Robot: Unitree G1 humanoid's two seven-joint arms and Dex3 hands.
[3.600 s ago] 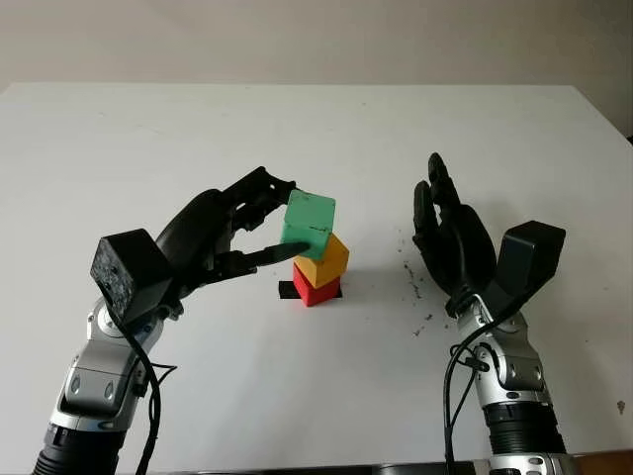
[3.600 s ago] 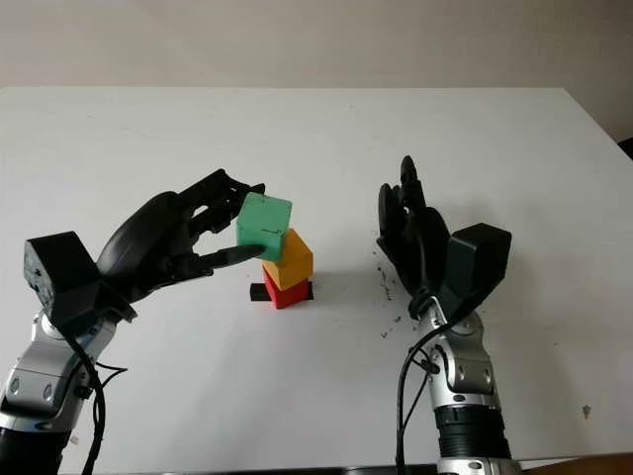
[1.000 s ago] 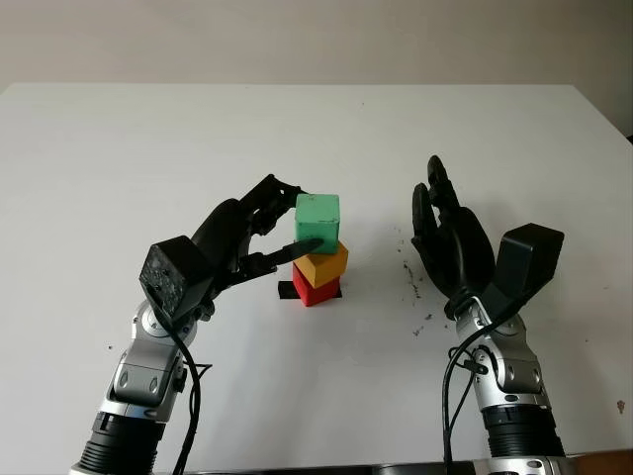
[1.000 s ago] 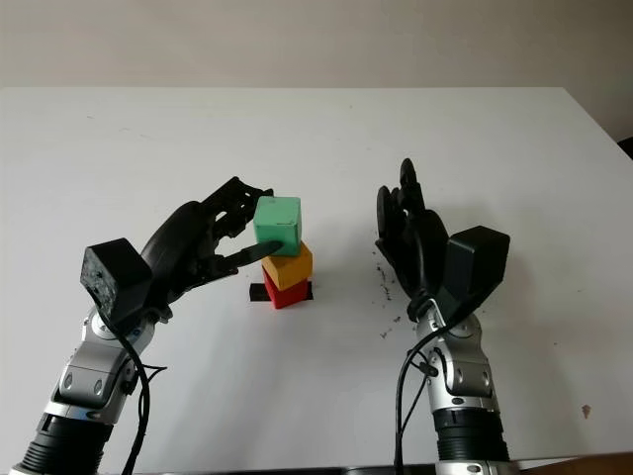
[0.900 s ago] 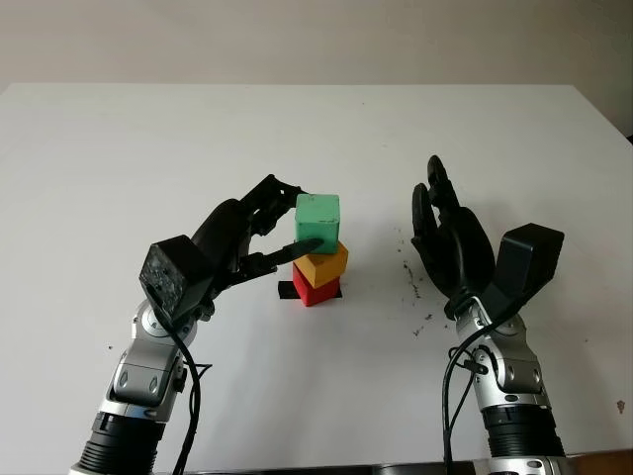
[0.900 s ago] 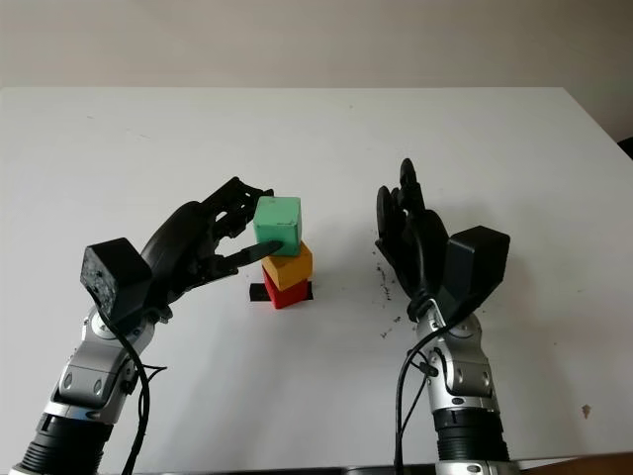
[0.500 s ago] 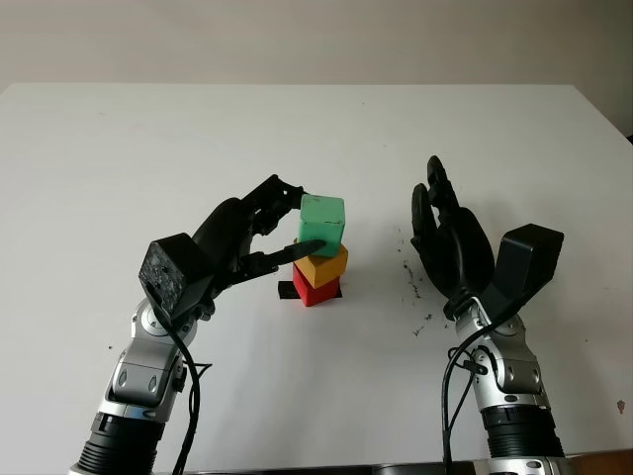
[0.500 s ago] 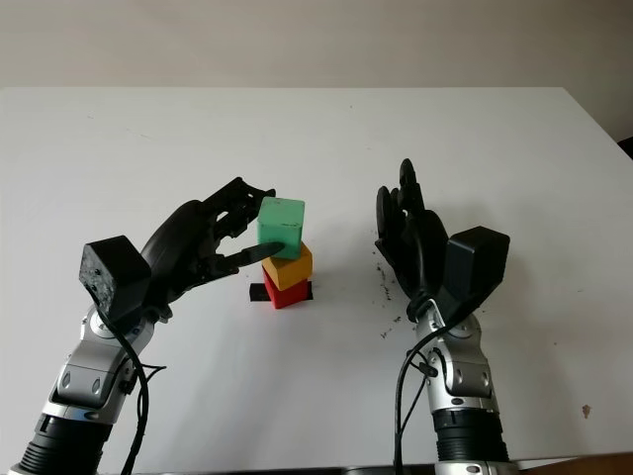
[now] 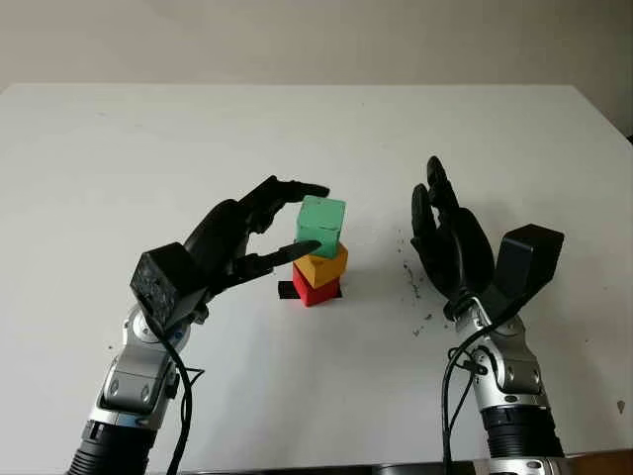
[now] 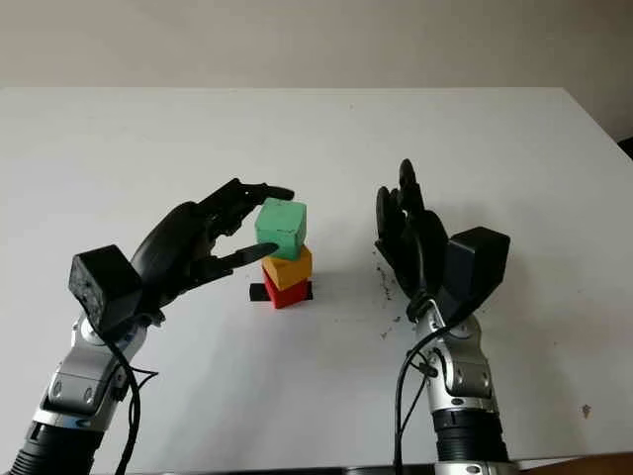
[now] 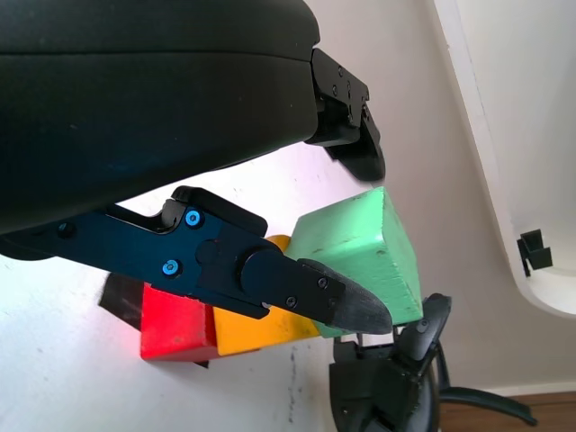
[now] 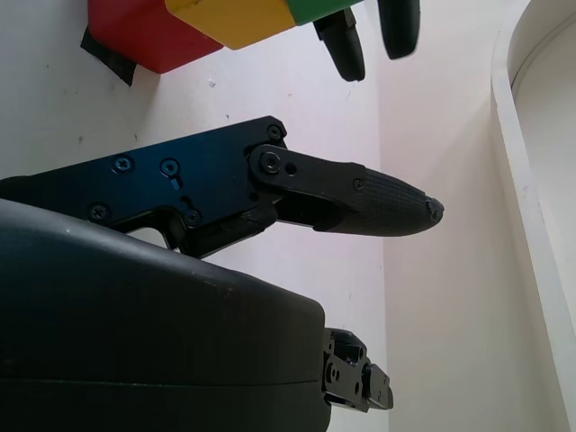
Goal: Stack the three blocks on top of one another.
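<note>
Three blocks stacked mid-worktop [image 9: 119, 148]: red block [image 9: 313, 289] at the bottom on a small black marker [image 9: 287, 291], orange block [image 9: 324, 265] on it, green block [image 9: 320, 226] on top, twisted off-square. My left robot hand [image 9: 259, 230] is open, just beside the green block; upper fingers [image 9: 297, 190] reach above it, thumb tip close to its near face, contact unclear to me. My right robot hand [image 9: 450, 242] is open, palm toward the stack, well apart on the right, holding nothing.
</note>
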